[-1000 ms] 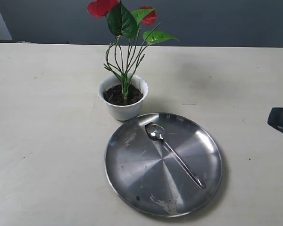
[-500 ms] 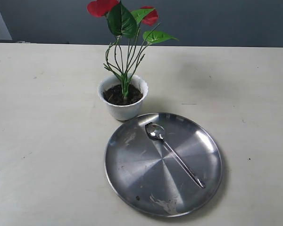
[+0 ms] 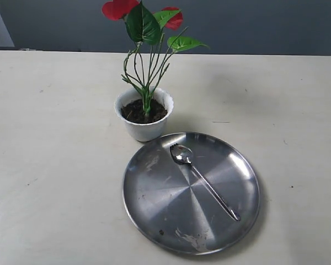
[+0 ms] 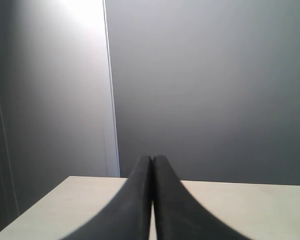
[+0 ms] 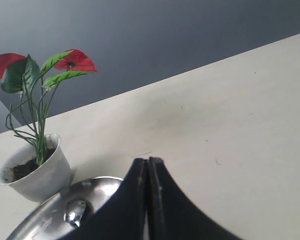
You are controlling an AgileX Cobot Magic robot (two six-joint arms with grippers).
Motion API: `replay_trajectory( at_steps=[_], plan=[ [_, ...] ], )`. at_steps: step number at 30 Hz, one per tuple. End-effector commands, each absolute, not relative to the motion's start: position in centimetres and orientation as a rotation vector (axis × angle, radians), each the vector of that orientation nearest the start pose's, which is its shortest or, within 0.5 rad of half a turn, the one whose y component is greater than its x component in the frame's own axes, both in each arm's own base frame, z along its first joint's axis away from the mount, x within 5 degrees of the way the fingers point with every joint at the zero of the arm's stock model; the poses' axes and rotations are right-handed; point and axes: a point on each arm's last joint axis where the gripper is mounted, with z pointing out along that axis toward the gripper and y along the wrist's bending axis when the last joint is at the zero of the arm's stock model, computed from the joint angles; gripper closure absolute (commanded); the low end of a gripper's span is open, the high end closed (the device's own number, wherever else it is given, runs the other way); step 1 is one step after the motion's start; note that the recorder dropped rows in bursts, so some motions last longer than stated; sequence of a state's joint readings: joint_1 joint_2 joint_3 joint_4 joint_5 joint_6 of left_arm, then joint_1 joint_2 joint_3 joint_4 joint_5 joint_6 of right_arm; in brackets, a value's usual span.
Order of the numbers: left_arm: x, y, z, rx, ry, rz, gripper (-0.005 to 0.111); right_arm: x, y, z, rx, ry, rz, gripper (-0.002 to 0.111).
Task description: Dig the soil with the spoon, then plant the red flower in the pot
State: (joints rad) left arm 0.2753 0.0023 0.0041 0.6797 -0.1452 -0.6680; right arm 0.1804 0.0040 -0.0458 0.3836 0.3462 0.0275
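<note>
The red flower (image 3: 146, 33) stands upright in the small white pot (image 3: 145, 127), its stems rooted in dark soil (image 3: 138, 112). The silver spoon (image 3: 201, 179) lies loose on the steel plate (image 3: 154, 199), bowl toward the pot. In the right wrist view the flower (image 5: 76, 60), pot (image 5: 42, 177) and spoon bowl (image 5: 76, 211) show beyond my right gripper (image 5: 148, 161), which is shut and empty. My left gripper (image 4: 152, 158) is shut with nothing in it, facing a grey wall. Neither gripper appears in the exterior view.
The plate sits just in front of the pot on a pale tabletop (image 3: 55, 138). A dark wall (image 3: 254, 25) runs along the table's far edge.
A dark gripper tip at the right edge of the exterior view one second ago has withdrawn out of sight. Flower, pot, spoon and plate have not moved.
</note>
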Motion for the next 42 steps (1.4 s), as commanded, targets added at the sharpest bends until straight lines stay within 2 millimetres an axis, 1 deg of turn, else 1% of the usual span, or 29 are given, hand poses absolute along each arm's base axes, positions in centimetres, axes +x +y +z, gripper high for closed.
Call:
replay_trajectory(
  at_steps=[1, 4, 6, 9, 13, 21, 42],
  plan=[
    [5.5, 0.6, 22.4, -0.101, 1.364, 0.160, 0.106, 5.1, 1.9, 19.9, 0.068, 1.752, 0.483, 0.109],
    [5.5, 0.6, 22.4, -0.101, 1.364, 0.160, 0.106, 5.2, 1.8, 19.2, 0.064, 1.747, 0.451, 0.109],
    [5.5, 0.6, 22.4, -0.101, 1.364, 0.160, 0.106, 5.3, 1.7, 19.2, 0.064, 1.739, 0.437, 0.109],
    [5.5, 0.6, 22.4, -0.101, 1.364, 0.160, 0.106, 5.3, 1.4, 18.8, 0.100, 1.771, 0.408, 0.109],
    [5.5, 0.6, 22.4, -0.102, 1.366, 0.161, 0.106, 5.4, 1.2, 19.0, 0.170, 1.746, 0.435, 0.109],
    [5.5, 0.6, 22.4, -0.104, 1.365, 0.160, 0.106, 5.4, 1.1, 19.0, 0.144, 1.750, 0.397, 0.109],
    [5.5, 0.6, 22.4, -0.102, 1.366, 0.161, 0.106, 5.4, 1.1, 19.0, 0.142, 1.746, 0.395, 0.109]
  ],
)
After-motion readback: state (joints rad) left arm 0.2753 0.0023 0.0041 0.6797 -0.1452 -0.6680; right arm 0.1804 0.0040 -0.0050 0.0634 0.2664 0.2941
